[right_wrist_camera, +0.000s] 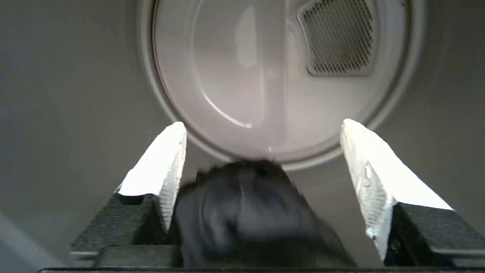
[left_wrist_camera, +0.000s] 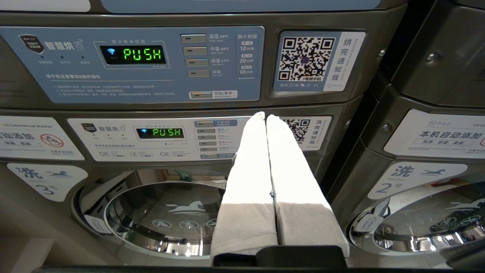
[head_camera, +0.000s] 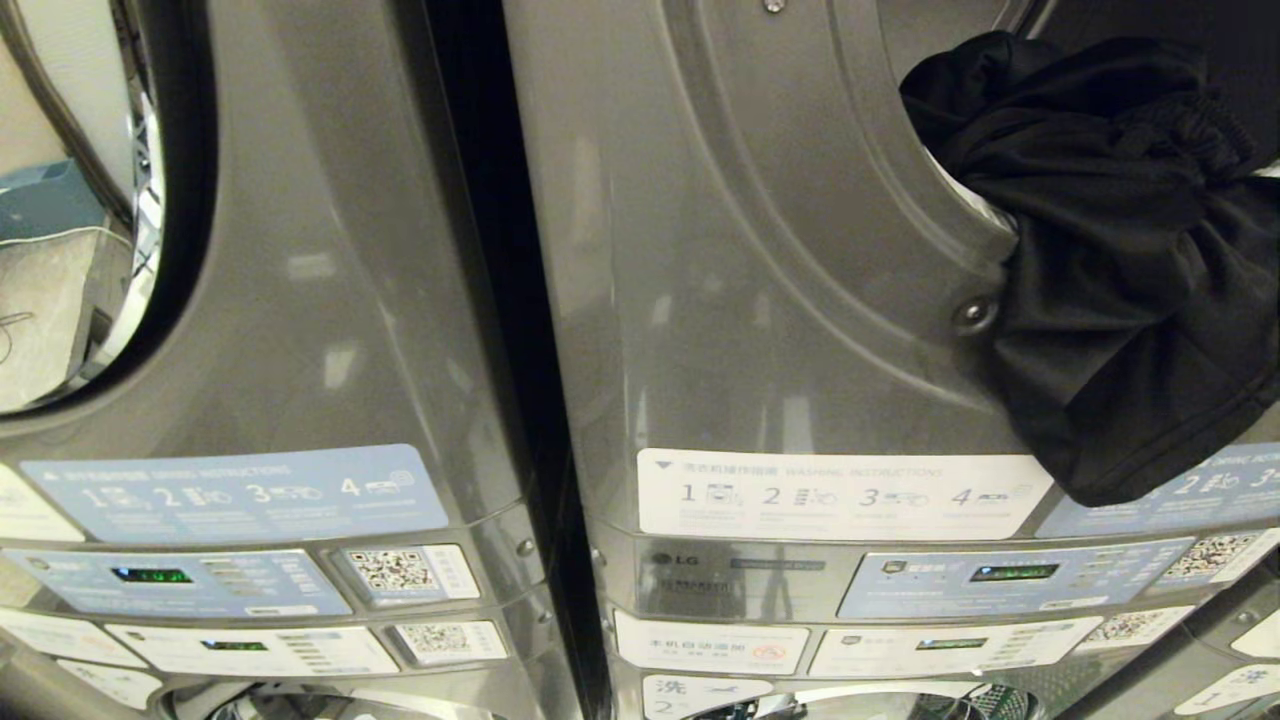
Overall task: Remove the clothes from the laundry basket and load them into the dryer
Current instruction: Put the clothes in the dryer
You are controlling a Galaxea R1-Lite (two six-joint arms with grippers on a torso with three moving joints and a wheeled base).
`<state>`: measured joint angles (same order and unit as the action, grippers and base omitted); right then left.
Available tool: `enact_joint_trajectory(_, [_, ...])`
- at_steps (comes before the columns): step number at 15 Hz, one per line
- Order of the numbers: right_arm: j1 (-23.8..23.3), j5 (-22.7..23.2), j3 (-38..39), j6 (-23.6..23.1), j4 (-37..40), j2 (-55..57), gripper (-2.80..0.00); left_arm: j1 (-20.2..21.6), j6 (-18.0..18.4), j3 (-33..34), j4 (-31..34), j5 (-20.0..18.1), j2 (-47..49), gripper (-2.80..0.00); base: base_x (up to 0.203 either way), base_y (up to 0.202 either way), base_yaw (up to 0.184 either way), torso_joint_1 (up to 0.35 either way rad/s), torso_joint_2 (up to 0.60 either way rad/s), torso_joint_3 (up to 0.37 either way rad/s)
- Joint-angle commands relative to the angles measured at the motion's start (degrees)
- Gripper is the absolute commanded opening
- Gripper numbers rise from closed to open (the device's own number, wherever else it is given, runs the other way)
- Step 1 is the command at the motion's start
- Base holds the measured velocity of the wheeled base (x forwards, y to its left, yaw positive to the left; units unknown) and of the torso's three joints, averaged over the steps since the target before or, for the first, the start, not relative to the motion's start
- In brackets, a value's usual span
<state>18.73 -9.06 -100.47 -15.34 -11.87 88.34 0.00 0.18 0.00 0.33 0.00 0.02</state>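
1. The black garment (head_camera: 1120, 260) lies bunched over the lower left edge of the dryer's door opening (head_camera: 960, 190). Part of it sits inside the drum and a long fold hangs outside, down the grey front panel (head_camera: 760, 260) to the upper edge of the instruction stickers (head_camera: 840, 492).
2. In the right wrist view the same dark cloth (right_wrist_camera: 246, 212) is heaped low between the fingers, near the drum's front, with the pale rear wall (right_wrist_camera: 265, 87) and its mesh vent (right_wrist_camera: 339, 36) beyond.
3. The right tool (right_wrist_camera: 261, 167) is inside the drum with its fingers spread wide and released. The cloth lies between them but is not pinched, which suggests it has been let go to drop into the drum.
4. My judgement is that the load is only half in: the fold draped over the rim could slide back out or catch in the door, so it likely needs pushing deeper.
5. The left tool (left_wrist_camera: 265, 117) is clenched, its two white fingers pressed together on nothing. It is parked low in front of the control panels (left_wrist_camera: 132, 64), away from the work.
6. Around it stand stacked grey machines side by side, with lit displays reading PUSH (left_wrist_camera: 144, 55), QR stickers (left_wrist_camera: 305, 58) and round glass washer doors (left_wrist_camera: 166, 216) below. No laundry basket is in view.
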Motion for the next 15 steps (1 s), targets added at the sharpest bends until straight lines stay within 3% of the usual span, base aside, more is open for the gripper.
enact_joint_trajectory(1, [1.3,-0.2,7.6,0.1,0.4,-9.9,0.0,0.0,0.0,0.1,0.0,0.0,0.0,-2.8,0.0,0.0,0.0,0.0,0.0,0.0])
enact_joint_trajectory(5, [2.0,-0.8,32.9,0.4,-1.3,-25.4,0.0,0.0,0.0,0.1,0.0,0.0,0.0,-2.8,0.0,0.0,0.0,0.0,0.0,0.0])
enact_joint_trajectory(8, [2.1,-1.6,45.2,0.5,-2.4,-36.2,0.0,0.0,0.0,0.1,0.0,0.0,0.0,-2.8,0.0,0.0,0.0,0.0,0.0,0.0])
enact_joint_trajectory(15, [2.2,-1.4,55.6,0.3,-2.4,-40.4,0.0,0.0,0.0,0.1,0.0,0.0,0.0,-2.8,0.0,0.0,0.0,0.0,0.0,0.0])
